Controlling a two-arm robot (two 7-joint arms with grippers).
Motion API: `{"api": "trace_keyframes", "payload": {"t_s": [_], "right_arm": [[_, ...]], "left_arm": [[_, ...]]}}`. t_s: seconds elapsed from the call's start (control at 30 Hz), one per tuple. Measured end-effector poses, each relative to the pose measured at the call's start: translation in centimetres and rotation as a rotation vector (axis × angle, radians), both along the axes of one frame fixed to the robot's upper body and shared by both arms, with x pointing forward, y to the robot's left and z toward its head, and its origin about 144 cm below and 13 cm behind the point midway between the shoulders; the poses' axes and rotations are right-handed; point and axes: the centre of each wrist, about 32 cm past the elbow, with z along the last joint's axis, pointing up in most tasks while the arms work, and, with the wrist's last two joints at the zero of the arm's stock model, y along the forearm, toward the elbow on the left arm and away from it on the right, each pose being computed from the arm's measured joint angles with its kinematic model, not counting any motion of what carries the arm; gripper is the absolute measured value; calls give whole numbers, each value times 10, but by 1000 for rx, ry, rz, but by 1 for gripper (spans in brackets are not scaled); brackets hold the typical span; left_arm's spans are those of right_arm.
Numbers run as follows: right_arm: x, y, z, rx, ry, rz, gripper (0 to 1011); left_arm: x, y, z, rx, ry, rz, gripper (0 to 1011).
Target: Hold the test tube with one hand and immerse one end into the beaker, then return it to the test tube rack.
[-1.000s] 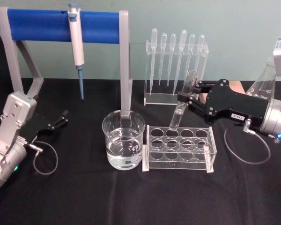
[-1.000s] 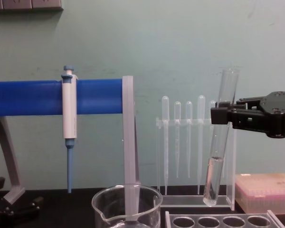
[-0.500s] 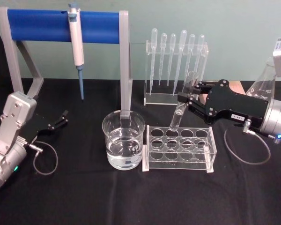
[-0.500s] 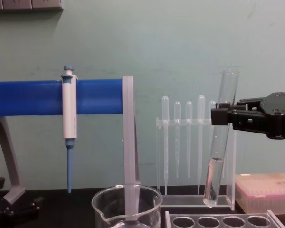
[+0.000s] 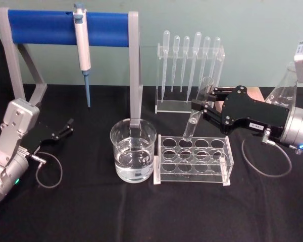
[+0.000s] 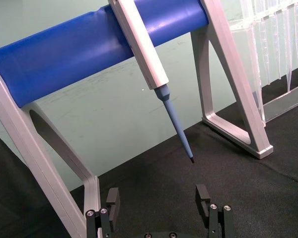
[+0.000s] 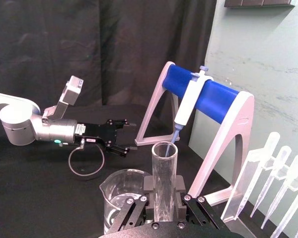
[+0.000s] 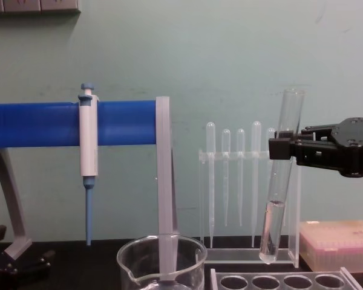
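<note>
Over the rack (image 5: 159, 160), at its back row, hangs the tube (image 5: 190, 129), tilted, its rounded end clear of the holes and a little liquid in its lower part. Reaching in from the right, the right claw (image 5: 197, 108) is clamped on the tube above its middle. Just left of the rack on the black tabletop (image 5: 141, 212) stands the beaker (image 5: 122, 162), partly filled with clear liquid. At the far left, low over the tabletop, the left claw (image 5: 69, 126) sits with fingers spread, holding nothing.

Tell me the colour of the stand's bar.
The bar is blue, clearest in the head view.
</note>
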Motion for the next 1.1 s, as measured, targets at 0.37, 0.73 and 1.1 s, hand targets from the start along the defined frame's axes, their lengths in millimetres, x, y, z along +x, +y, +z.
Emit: {"api": "trace_keyframes", "payload": {"t_s": [0.37,0.73,1.1], "right_arm": [[0,0,0,0,0,0,236],[0,0,0,0,0,0,236],[0,0,0,0,0,0,236]], "left_arm": [[0,0,0,0,0,0,1000],[0,0,0,0,0,0,1000],[0,0,0,0,0,0,1000]]}}
